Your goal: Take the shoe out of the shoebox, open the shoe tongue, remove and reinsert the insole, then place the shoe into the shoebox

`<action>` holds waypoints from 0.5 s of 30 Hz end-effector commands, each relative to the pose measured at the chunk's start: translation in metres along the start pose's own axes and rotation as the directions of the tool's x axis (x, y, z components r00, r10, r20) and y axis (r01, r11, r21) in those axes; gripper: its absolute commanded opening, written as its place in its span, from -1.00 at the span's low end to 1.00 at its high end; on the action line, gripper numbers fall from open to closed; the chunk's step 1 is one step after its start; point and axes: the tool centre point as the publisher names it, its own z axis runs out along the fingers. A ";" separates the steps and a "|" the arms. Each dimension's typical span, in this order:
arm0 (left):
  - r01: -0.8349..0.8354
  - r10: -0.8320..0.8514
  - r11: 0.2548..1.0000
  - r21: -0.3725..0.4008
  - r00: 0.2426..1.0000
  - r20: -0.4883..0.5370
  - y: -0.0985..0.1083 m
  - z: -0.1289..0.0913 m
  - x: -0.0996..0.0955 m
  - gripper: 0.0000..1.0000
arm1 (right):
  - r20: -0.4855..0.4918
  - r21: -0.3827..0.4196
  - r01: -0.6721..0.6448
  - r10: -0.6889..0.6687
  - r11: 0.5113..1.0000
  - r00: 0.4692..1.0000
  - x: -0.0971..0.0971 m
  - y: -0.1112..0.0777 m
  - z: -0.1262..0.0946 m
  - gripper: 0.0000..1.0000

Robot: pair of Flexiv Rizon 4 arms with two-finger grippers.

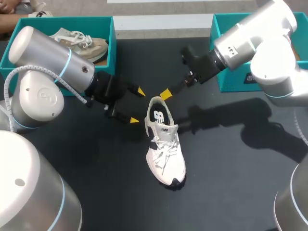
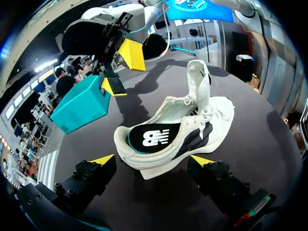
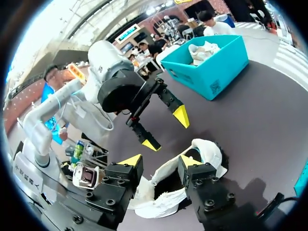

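While both arms hang over the dark desk [image 1: 231, 183], head view: one white shoe [image 1: 173, 166] sits on its sole mid-desk, outside any box, toe toward the robot. Its laces [image 1: 163, 154] are loose, and a dark insole [image 1: 159, 115] with a white mark shows in the opening. Two teal boxes at the far edge: left shoebox [image 1: 62, 20] with one beige shoe [image 1: 82, 43] inside, and right shoebox [image 1: 222, 79], partly behind the right arm [image 1: 260, 43]. The left arm [image 1: 48, 62] has the left jaws spread wide and empty, just beside the heel. The right jaws are close over the heel, with one yellow tip seen.

Left wrist view: white shoe [image 2: 192, 125] heel-first between the left jaws' fingertips [image 2: 103, 160], neither touching it. The tongue [image 2: 198, 82] stands upright and the insole [image 2: 154, 137] lies flat inside. The right jaws, ahead, are parted and empty, near the right shoebox [image 2: 79, 108].

Right wrist view: white shoe [image 3: 207, 151] under the right jaws, fingertips [image 3: 132, 160] parted, nothing gripped. The left jaws, ahead, are spread and empty. Left shoebox [image 3: 211, 72] holds the beige shoe [image 3: 202, 50].
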 end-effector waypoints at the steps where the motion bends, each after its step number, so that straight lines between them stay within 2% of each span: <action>1: 0.000 0.000 1.000 -0.004 1.000 -0.002 0.000 0.000 0.000 1.00 | 0.074 -0.012 -0.084 0.085 0.996 0.994 0.014 -0.008 -0.008 -0.31; 3: 0.000 0.000 1.000 -0.004 1.000 -0.002 0.000 0.000 0.000 1.00 | 0.097 -0.022 -0.147 0.149 0.989 0.984 0.018 -0.009 -0.008 -1.00; 8: -0.132 0.133 0.990 -0.055 0.991 0.011 -0.011 -0.031 0.003 1.00 | 0.201 -0.090 -0.247 0.260 0.965 0.944 0.020 -0.014 -0.005 -1.00; 11: -0.167 0.168 0.985 -0.045 0.985 0.023 -0.013 -0.052 0.002 1.00 | 0.350 -0.067 -0.278 0.283 0.958 0.893 0.020 -0.018 -0.003 -1.00; 15: -0.184 0.185 0.982 -0.034 0.982 0.030 -0.013 -0.074 -0.003 1.00 | 0.483 -0.049 -0.271 0.261 0.961 0.836 0.024 -0.021 0.003 -1.00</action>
